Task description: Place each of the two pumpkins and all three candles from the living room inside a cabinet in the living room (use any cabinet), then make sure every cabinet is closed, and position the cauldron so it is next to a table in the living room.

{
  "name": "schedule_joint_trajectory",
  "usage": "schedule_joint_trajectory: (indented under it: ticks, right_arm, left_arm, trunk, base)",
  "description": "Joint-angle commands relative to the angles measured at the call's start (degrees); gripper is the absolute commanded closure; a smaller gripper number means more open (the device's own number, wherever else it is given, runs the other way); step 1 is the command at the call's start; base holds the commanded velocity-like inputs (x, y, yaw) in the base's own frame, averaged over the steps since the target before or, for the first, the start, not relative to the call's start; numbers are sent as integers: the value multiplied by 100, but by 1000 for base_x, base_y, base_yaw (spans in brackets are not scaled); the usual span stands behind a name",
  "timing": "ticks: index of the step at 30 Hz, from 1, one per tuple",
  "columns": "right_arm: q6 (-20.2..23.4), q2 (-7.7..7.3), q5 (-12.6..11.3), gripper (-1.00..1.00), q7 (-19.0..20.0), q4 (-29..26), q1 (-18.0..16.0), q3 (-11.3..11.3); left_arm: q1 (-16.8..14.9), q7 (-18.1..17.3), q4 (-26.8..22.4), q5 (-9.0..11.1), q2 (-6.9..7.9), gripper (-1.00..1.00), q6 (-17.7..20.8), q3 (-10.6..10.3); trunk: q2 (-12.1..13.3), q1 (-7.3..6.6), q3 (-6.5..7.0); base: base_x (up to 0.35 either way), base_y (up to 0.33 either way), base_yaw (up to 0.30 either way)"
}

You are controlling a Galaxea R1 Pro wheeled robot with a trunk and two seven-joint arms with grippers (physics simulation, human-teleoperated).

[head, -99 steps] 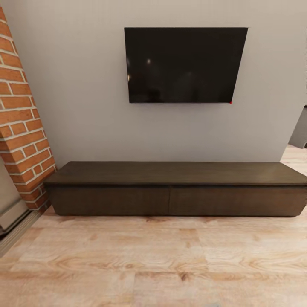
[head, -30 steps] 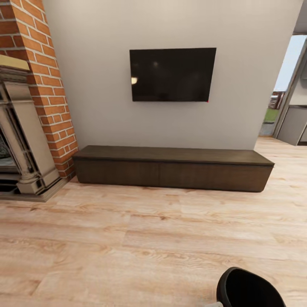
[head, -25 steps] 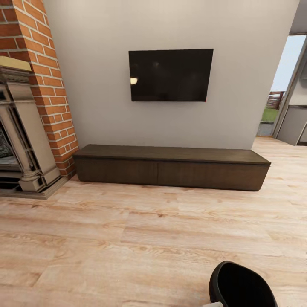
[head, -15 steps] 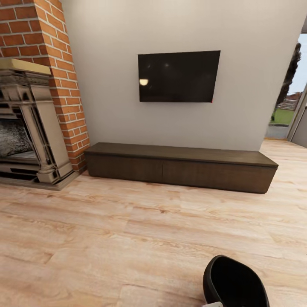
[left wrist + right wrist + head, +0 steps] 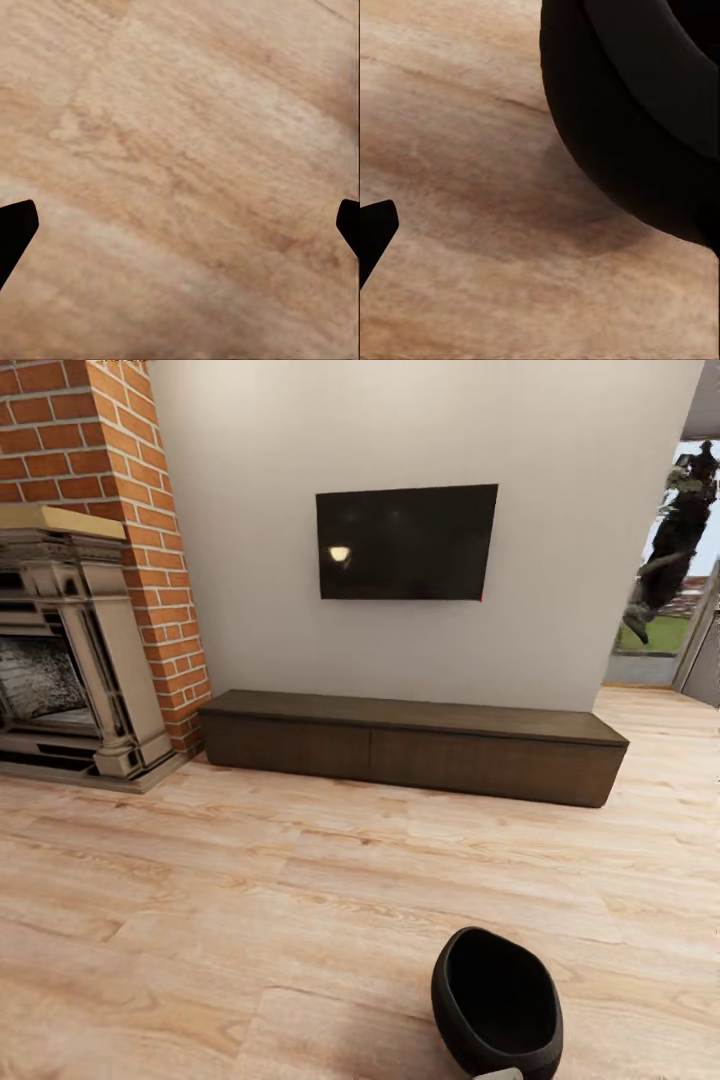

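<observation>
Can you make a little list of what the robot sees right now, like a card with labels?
room: living room with a light wood floor
cabinet: long dark-brown cabinet against the wall, drawers shut
cauldron: black cauldron on the floor, close to the robot, looks empty
on the wall: black TV above the cabinet
beside it: brick fireplace
left end effector: left end effector open, over bare floor
right end effector: right end effector looks open, near the cauldron

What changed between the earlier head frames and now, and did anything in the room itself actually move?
The camera moved: the view backed away from the cabinet and turned, bringing the fireplace into sight at left and the cauldron at the bottom edge. That reads as the robot moving, not the furniture. The cabinet's drawers stayed closed, the TV stayed on the wall, and nothing was grasped or released.
</observation>
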Motion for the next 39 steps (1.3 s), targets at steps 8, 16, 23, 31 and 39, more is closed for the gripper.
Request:
schedule_joint_trajectory:
  ticks: [8, 16, 23, 31, 39]
  right_arm:
    - [-14, -2, -29, -100, -37, -17, -6, 51]
    - [-22, -2, -27, -100, -37, -17, -6, 50]
    - [-31, -2, -29, -100, -37, -20, -6, 53]
    - [-31, -2, -29, -100, -37, -18, -6, 54]
    - [-19, -2, -29, -100, -37, -17, -6, 54]
  left_arm:
    - [-3, 24, -11, -121, -9, -100, -16, -29]
    - [-4, 39, -5, -191, -10, -100, -15, -29]
    - [-3, 39, 8, -376, -2, -100, -7, -34]
    - [-4, 40, 3, -477, -1, -100, -7, -35]
    - [-4, 39, 1, -485, -6, -100, -7, -35]
  trunk:
    - [-2, -4, 0]
    - [-2, -4, 20]
    - [-2, -4, 21]
    - [-2, -4, 22]
    - [-2, -4, 24]
  base:
    - [-233, -287, 48]
    - [-201, -301, 176]
    - [-41, -341, 20]
    - [-2, -350, 1]
    - [0, -350, 52]
